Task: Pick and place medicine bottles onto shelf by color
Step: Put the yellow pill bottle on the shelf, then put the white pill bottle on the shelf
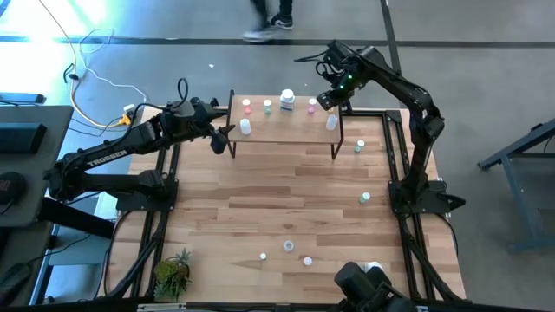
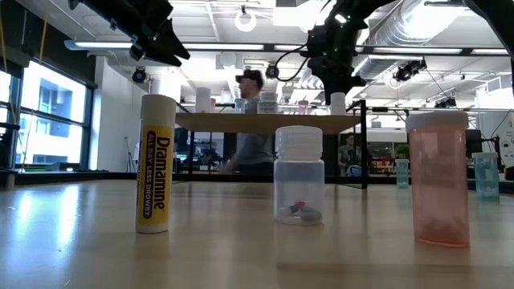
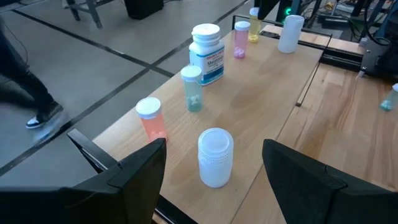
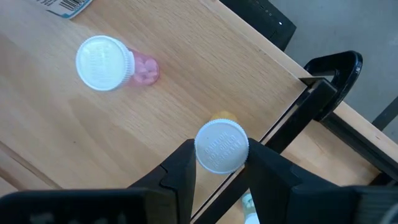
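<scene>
The shelf (image 1: 286, 130) stands at the table's far side. Along its far edge stand a red (image 1: 247, 106), a green (image 1: 267, 107), a large white (image 1: 287, 98) and a pink bottle (image 1: 312, 105). Two white bottles (image 1: 245, 126) (image 1: 330, 120) stand nearer. My right gripper (image 1: 328, 100) hangs over the shelf's far right corner, shut on a white-capped yellow bottle (image 4: 222, 146). My left gripper (image 1: 224, 137) is open, level with the shelf's left end. Its fingers (image 3: 146, 171) stand apart short of the white bottle (image 3: 215, 157) without touching it. My right gripper pinches the yellow bottle's white cap (image 4: 205, 149) between its two fingers, coming from above and pointing down. The bottle is upright, its yellow body (image 4: 224, 117) below the cap, close to the shelf's right edge. Whether its base rests on the board, I cannot tell.
Loose bottles stand on the table right of the shelf (image 1: 361, 146) (image 1: 365, 198) and near the front edge (image 1: 289, 246) (image 1: 308, 260). A small plant (image 1: 173, 273) sits at the near left corner. A person walks past beyond the far edge (image 1: 273, 22).
</scene>
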Robot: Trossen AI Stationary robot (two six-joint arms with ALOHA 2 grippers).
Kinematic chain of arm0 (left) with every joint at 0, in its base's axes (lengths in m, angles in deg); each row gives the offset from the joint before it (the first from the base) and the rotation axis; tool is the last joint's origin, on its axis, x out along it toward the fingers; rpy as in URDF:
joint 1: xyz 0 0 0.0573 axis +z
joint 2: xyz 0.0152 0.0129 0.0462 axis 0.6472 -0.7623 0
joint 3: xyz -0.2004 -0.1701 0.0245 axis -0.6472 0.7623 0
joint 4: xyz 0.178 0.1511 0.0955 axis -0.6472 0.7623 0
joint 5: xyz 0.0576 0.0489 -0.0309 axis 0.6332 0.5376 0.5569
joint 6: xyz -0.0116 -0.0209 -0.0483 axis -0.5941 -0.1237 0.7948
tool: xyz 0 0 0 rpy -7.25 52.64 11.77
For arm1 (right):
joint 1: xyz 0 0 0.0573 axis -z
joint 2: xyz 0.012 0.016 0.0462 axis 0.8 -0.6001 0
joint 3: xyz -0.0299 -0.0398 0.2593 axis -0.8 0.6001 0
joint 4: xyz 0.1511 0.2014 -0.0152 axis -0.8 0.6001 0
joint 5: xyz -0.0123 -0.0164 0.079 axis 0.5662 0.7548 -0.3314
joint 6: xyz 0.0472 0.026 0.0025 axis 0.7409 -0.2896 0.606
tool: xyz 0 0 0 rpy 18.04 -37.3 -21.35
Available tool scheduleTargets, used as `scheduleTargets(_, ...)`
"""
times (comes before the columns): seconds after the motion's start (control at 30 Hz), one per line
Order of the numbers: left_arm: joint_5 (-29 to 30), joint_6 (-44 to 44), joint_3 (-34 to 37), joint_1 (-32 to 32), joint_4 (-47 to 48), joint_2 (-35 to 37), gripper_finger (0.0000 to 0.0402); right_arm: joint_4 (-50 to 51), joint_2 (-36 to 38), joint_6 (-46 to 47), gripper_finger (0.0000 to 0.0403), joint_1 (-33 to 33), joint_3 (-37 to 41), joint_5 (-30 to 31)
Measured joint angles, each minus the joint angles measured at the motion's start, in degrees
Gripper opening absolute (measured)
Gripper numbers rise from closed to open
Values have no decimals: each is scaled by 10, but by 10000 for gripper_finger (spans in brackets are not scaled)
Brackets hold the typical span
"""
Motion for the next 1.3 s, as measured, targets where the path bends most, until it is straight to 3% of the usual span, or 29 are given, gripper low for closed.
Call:
scheduleTargets(0.47, 0, 0, 0, 0, 0, 0, 257, 0, 0, -8, 185, 0, 0, 0)
scheduleTargets(0.87, -2, 6, 0, -13, 0, 0, 257, -3, 1, -18, 188, 6, 0, 1)
scheduleTargets(1.3, -2, 62, 0, -98, 0, 0, 257, -22, 42, -18, 188, 5, 0, 34)
